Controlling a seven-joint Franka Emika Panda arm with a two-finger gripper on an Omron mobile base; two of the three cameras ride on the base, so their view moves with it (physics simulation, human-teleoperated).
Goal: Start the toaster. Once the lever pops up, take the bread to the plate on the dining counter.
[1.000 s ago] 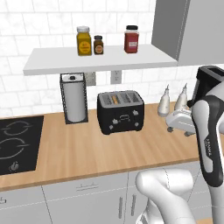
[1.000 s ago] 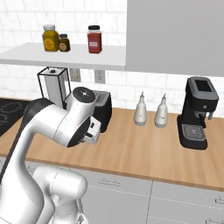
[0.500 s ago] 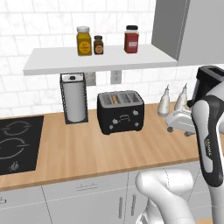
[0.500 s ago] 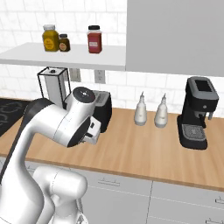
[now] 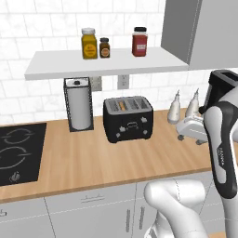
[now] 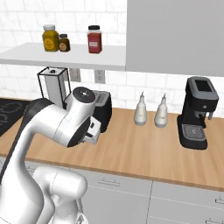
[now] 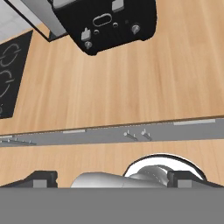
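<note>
Arm: white with dark joints; rises along the right edge of the left base view, and from the lower left of the right base view.
Elbow: folded high, round dark-capped joint at centre left of the right base view.
Hand: white block at middle right of the left base view, pointing down and inward.
Gripper [image 7: 112, 177]: two dark finger tips at the bottom corners of the hand view, spread wide apart, nothing between them.
Contact: gripper hangs in the air, touching nothing.
</note>
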